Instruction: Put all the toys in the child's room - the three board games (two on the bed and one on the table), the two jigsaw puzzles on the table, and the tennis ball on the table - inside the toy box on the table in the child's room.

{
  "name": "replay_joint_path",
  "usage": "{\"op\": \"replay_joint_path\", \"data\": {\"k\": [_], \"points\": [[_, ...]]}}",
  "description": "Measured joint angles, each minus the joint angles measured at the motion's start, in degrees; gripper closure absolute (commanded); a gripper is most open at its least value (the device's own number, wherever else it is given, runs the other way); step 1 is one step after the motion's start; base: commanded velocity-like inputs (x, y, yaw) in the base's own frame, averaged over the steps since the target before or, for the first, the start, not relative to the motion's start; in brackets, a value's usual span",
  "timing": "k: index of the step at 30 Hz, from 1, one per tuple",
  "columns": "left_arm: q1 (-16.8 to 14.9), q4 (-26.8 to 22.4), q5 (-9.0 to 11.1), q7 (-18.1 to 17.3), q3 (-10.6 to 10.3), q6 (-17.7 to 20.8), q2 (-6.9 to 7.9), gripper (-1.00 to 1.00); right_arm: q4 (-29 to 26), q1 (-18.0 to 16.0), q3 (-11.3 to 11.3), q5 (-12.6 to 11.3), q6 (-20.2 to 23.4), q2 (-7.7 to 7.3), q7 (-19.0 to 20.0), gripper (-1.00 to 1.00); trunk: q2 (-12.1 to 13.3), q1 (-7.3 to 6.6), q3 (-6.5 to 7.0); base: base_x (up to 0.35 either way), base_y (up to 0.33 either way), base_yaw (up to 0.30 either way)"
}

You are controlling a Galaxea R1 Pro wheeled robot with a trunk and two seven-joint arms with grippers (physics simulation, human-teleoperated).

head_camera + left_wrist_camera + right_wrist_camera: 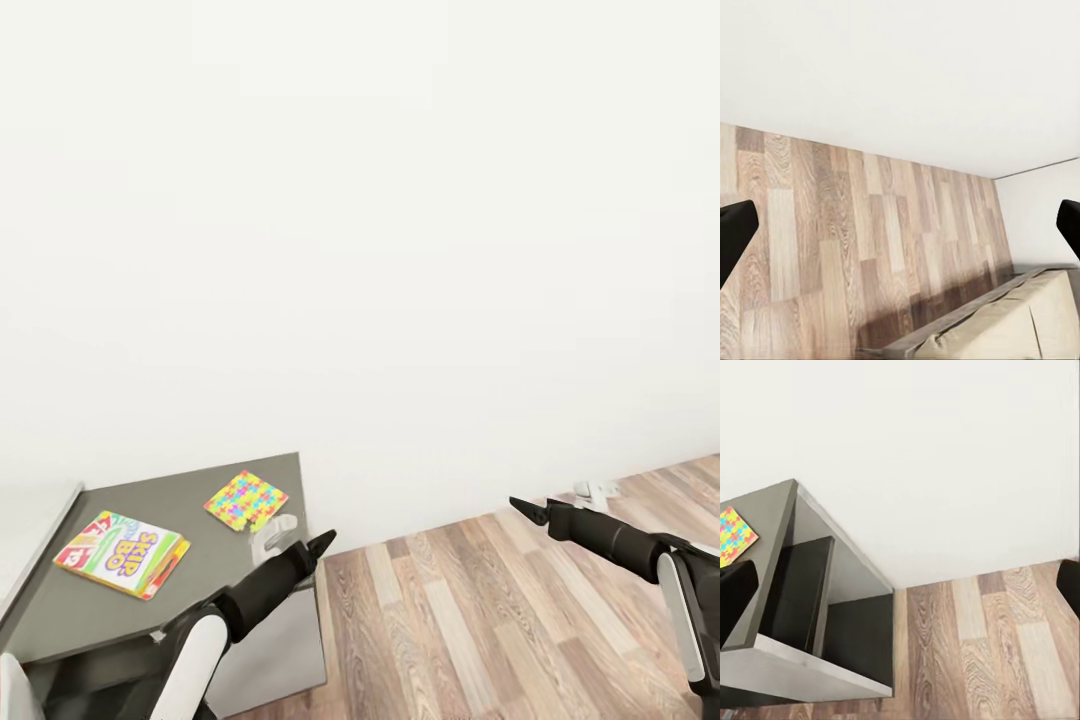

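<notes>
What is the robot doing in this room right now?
It isn't holding anything yet. Both arms stick out in front, the left gripper by the edge of the dark-grey table and the right gripper over the wooden floor. On the table lie a Skip-Bo board game and a colourful jigsaw puzzle, both untouched.

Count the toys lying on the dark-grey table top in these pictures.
2. A Skip-Bo game box lies toward the table's near-left part, and a bright jigsaw puzzle lies nearer the wall, by the far corner. More may be hidden beyond the picture's left edge.
</notes>
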Motion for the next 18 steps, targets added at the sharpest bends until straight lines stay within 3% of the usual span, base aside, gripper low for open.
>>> {"op": "replay_joint_path", "data": {"k": [18], "points": [[-0.42, 0.38, 0.65, 0.95, -0.64, -0.06, -0.27, -1.00, -0.36, 0.22, 0.00, 0.02, -0.02, 0.03, 0.03, -1.00, 0.00, 0.00, 0.35, 0.000, 0.000, -0.288]]}}
